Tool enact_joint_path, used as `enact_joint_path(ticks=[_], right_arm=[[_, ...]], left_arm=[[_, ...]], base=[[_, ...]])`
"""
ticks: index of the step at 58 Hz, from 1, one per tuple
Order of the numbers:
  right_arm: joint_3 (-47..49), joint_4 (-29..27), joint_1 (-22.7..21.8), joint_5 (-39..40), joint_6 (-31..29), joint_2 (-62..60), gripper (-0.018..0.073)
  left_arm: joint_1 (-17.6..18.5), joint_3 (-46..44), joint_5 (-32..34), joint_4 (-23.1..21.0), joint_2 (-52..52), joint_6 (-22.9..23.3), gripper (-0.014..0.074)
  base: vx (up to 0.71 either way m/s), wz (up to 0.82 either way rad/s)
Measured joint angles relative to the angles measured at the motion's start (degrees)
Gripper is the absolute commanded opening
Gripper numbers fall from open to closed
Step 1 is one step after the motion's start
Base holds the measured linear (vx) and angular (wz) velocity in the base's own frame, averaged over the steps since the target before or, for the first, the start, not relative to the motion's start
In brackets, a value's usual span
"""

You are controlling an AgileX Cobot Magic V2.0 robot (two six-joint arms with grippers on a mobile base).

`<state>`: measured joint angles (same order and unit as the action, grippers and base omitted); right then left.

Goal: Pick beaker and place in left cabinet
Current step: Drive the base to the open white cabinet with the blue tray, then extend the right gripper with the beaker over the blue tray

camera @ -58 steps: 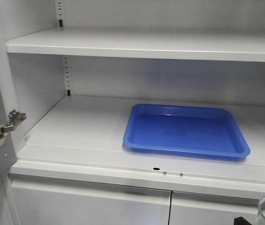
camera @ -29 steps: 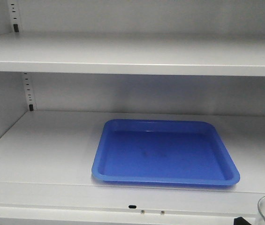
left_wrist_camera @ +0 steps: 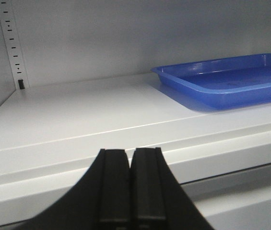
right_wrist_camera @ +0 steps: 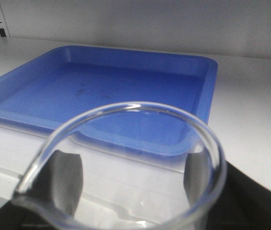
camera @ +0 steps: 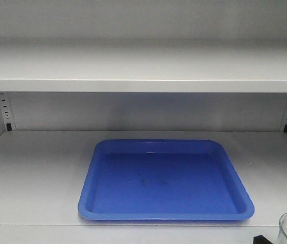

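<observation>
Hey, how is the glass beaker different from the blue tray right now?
The beaker is clear glass; the blue tray is opaque. The beaker has a round rim with a pour spout; the blue tray is rectangular with rounded corners. The beaker is held by the right end effector near the front edge of the cabinet shelf; the blue tray lies flat on that shelf. Both are open-topped and look empty.

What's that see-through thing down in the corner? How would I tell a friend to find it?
Start at the pale grey cabinet and find the blue tray on its lower shelf. Near the tray's front right corner, the right pincer grips the beaker. It is the only clear glass thing, an open round cylinder with a pour spout.
</observation>
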<state>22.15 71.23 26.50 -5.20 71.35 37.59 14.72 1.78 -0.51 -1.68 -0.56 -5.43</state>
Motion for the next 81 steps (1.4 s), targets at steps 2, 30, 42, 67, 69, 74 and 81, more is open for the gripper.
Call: enact_joint_path(ticks=[2,30,42,67,69,74,81], right_arm=[[0.0,0.0,0.0,0.0,0.0,0.0,-0.0004],[0.0,0.4,0.0,1.9,0.0,0.6,-0.0004],[1.0,5.1,0.0,3.0,0.0,6.5,-0.0004],[24.4,10.2,-4.4,9.8,0.0,33.2,-0.0001],[26.4,10.2,-5.2,11.8,0.0,35.8,-0.0001],[30.9,9.9,-7.1,17.5,0.0,41.9,-0.0001],[36.6,9.9,-8.9,25.6,-0.3,50.5,-0.0001]], left_arm=[[0.0,0.0,0.0,0.0,0.0,0.0,0.0001],[0.0,0.0,0.0,0.0,0.0,0.0,0.0001],[0.0,0.0,0.0,0.0,0.0,0.0,0.0001],[0.0,0.0,0.0,0.0,0.0,0.0,0.0001],[0.0,0.0,0.0,0.0,0.0,0.0,0.0001],[0.0,0.0,0.0,0.0,0.0,0.0,0.0001],[0.0,0.0,0.0,0.0,0.0,0.0,0.0001]], base=[[0.04,-0.02],[0.0,0.0],[0.0,0.0],[0.0,0.0],[0.0,0.0],[0.0,0.0],[0.0,0.0]])
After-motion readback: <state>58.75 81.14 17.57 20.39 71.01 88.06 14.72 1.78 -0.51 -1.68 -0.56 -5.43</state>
